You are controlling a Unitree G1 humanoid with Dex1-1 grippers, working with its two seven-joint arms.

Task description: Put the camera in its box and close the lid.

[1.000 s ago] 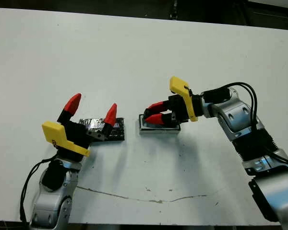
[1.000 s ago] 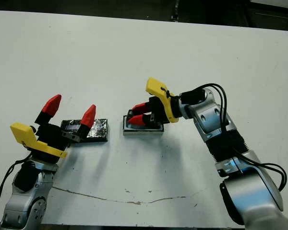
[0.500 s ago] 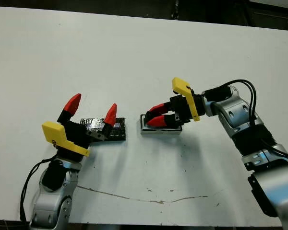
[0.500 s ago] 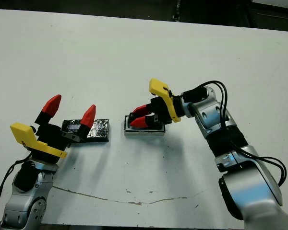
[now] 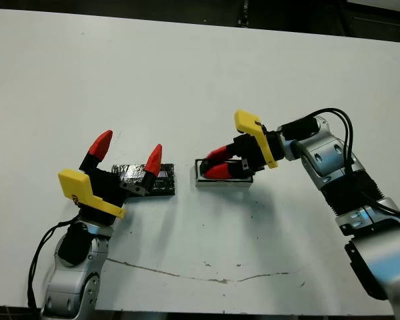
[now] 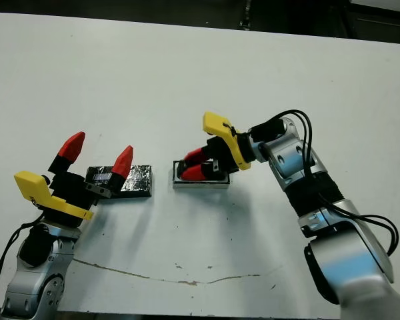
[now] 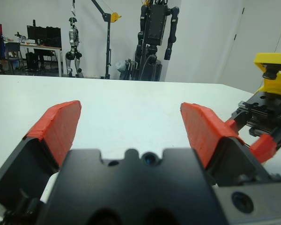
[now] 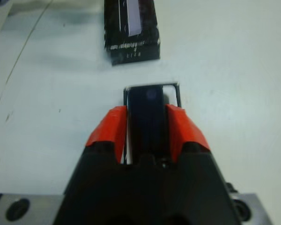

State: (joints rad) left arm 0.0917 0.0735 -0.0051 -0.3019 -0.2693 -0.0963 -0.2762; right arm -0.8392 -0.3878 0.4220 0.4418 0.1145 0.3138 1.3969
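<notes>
**Camera at the tray, lid still to be fitted**

Taking the small oblong tray with the white inside and dark rim (image 5: 221,179) as the landmark, the scene on the white tabletop (image 5: 200,73) ran as follows. Well to the left of the tray, the left gripper (image 5: 125,151) was raised above the tabletop with its two red-tipped fingers (image 5: 101,144) spread wide and holding nothing. Just beyond those fingers, and a short gap to the left of the tray, lay the flat black rectangular lid with its shiny plastic-wrapped top (image 5: 150,181), flat on the tabletop and untouched.

At the tray itself, the right gripper (image 5: 213,165) reached in from the right, its fingers (image 8: 112,126) set narrow on either side of the small flat black rectangular camera (image 8: 147,112). In the right wrist view the camera lay lengthwise within the tray's white outline, with the fingers flanking its near end; whether they pressed on it or stood just clear could not be told for certain, though they appeared to be in contact.

As a judgement, the first half of the task looked nearly done: the camera seemed to be seated in or just at the tray, awaiting release. What remained was for the right gripper to let go and clear away, and for the lid to be lifted, carried right to the tray and set down square on it.
</notes>
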